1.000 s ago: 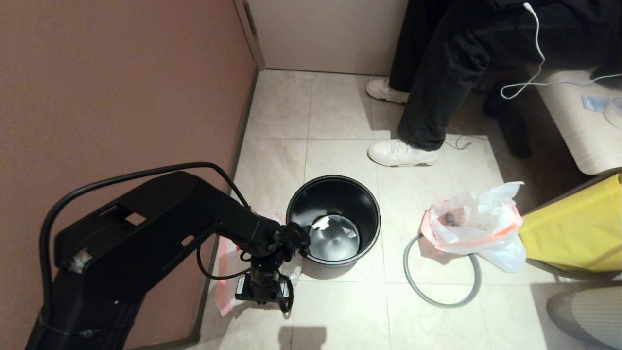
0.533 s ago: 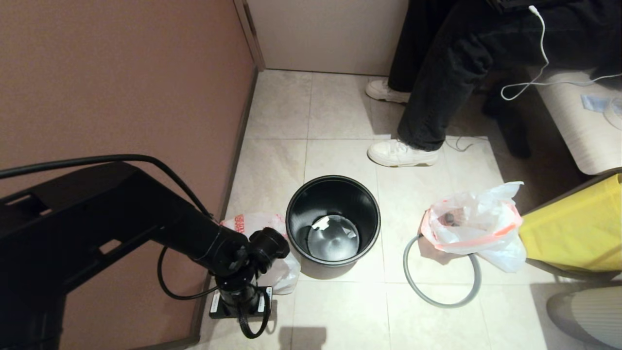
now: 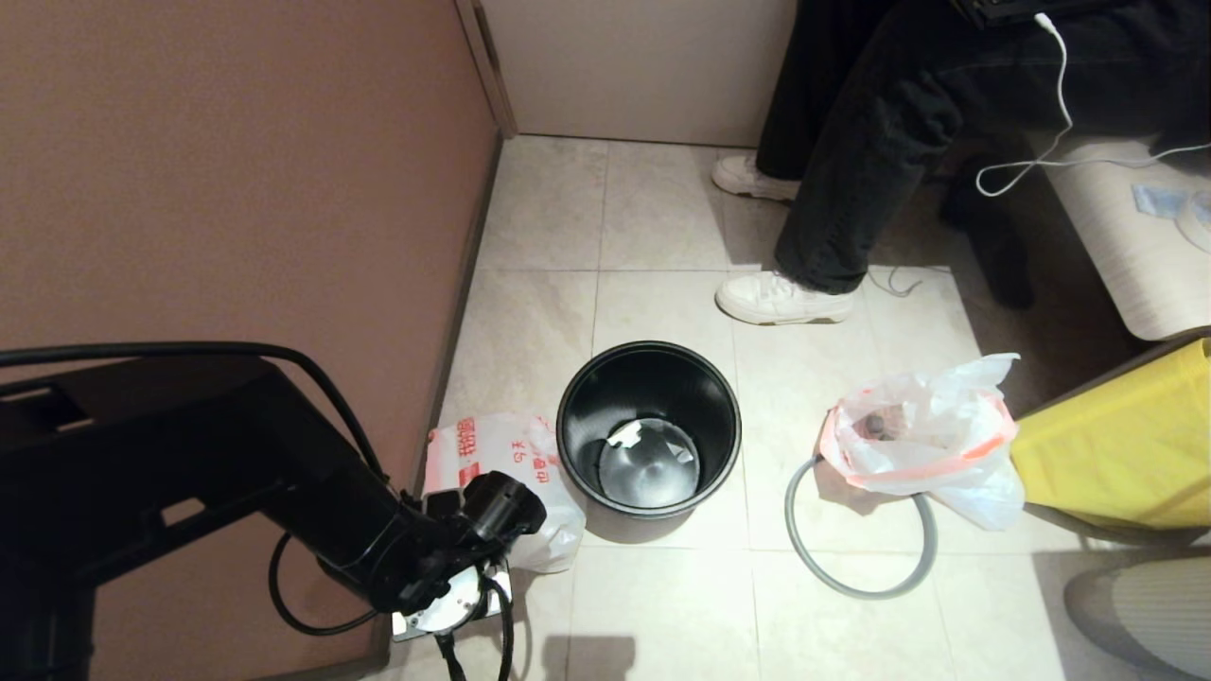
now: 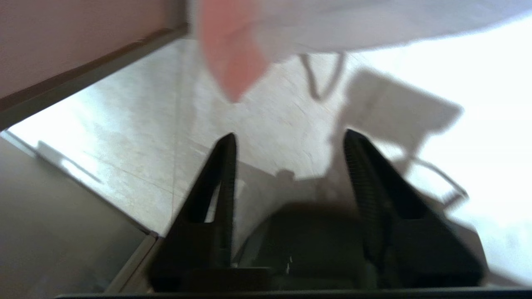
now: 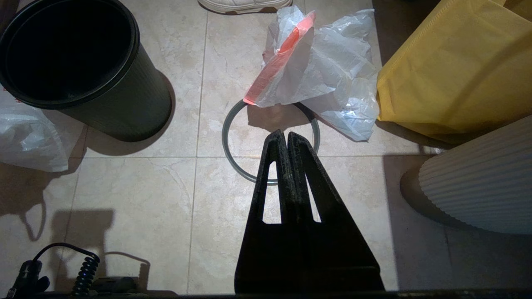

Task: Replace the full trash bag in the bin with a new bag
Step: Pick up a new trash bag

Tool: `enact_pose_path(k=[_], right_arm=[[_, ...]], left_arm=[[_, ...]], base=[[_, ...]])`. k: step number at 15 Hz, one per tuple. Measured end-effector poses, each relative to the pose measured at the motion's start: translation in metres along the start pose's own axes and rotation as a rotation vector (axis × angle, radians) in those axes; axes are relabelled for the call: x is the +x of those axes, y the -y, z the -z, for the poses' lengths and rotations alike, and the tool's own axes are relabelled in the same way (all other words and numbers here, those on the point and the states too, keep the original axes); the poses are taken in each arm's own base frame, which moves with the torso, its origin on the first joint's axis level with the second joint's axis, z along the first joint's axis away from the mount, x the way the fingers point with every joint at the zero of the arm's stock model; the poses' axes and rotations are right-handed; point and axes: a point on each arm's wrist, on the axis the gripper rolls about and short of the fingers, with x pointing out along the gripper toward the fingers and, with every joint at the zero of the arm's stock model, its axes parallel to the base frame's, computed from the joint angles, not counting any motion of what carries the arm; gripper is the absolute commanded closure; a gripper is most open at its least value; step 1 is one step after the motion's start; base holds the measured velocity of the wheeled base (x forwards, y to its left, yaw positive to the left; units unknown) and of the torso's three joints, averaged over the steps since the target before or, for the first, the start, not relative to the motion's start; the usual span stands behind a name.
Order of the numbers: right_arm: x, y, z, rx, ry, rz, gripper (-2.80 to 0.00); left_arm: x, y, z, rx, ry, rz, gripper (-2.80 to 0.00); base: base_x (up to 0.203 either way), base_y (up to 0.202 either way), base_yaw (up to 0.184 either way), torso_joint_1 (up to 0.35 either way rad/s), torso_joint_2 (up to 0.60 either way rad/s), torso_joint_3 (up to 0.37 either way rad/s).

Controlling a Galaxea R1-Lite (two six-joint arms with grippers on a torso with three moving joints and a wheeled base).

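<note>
Black bin (image 3: pixel 649 430); white, pink-banded full trash bag (image 3: pixel 922 437).

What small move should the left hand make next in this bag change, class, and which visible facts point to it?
Probably lower the left hand onto the new bag and close on its rim. The bin stands unlined, the full trash bag already lies out on the grey hoop, and the left fingers are apart with nothing between them. The right hand hangs shut above the hoop.

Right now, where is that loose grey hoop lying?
In the head view the grey plastic hoop lies flat on the tiled floor, right of the round black bin, its far edge tucked under the lumpy white trash bag.
</note>
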Motion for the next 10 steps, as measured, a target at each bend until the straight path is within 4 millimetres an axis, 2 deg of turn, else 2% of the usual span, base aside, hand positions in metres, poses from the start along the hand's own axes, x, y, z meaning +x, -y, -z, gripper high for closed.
enact_pose_path(k=[4,10], right_arm=[[0.0,0.0,0.0,0.0,0.0,0.0,0.0],[0.0,0.0,0.0,0.0,0.0,-0.001,0.0]], left_arm=[[0.012,-0.003,0.023,-0.022,0.107,-0.09,-2.8],[0.045,0.001,0.028,-0.065,0.199,-0.071,-2.8]], base=[[0.0,0.0,0.0,0.0,0.0,0.0],[0.0,0.0,0.0,0.0,0.0,0.0]])
